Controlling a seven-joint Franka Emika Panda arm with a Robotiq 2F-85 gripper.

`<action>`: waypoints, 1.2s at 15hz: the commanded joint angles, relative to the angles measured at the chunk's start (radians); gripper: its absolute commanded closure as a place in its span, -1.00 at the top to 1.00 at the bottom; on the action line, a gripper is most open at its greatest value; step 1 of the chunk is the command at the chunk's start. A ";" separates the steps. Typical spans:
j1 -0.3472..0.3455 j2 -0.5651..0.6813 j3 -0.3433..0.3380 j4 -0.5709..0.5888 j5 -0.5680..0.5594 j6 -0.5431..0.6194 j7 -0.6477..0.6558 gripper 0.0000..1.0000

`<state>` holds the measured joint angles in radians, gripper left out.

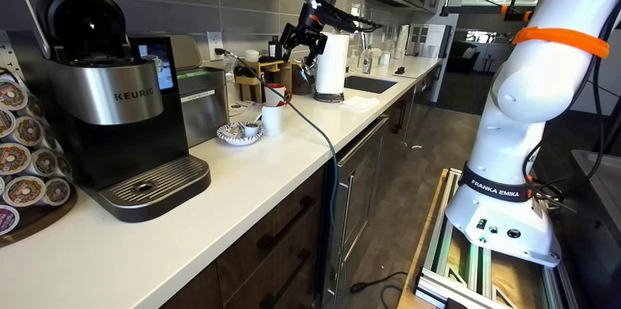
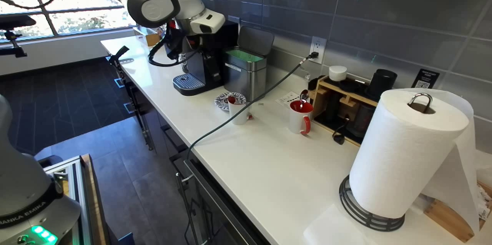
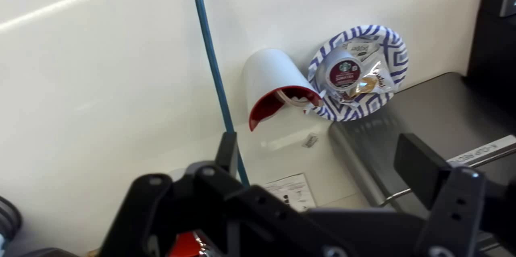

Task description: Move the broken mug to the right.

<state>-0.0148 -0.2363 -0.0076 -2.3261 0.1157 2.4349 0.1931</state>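
The broken mug is white with a red inside. Its rim has a large jagged gap, and pale pieces show inside it. It stands upright on the counter beside the patterned dish, and appears in both exterior views. My gripper is open with nothing between its fingers. In an exterior view the gripper hangs well above the counter, higher than the mug. In the wrist view the mug lies beyond the fingertips, apart from them.
A blue cable crosses the counter beside the mug. The patterned dish holds a coffee pod and packets. A second mug with a red handle, a paper-towel roll, a metal bin and a coffee machine stand around.
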 commanded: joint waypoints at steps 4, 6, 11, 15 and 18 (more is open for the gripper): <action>-0.104 0.048 0.131 0.006 -0.219 -0.050 0.488 1.00; -0.088 0.054 0.128 0.017 -0.262 -0.090 0.628 1.00; -0.059 0.052 0.101 0.017 -0.238 -0.099 0.627 1.00; -0.071 0.180 0.118 0.120 -0.254 -0.111 0.879 1.00; -0.040 0.278 0.104 0.205 -0.217 -0.121 1.024 1.00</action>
<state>-0.0848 -0.0828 0.1077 -2.2290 -0.1230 2.3327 1.0761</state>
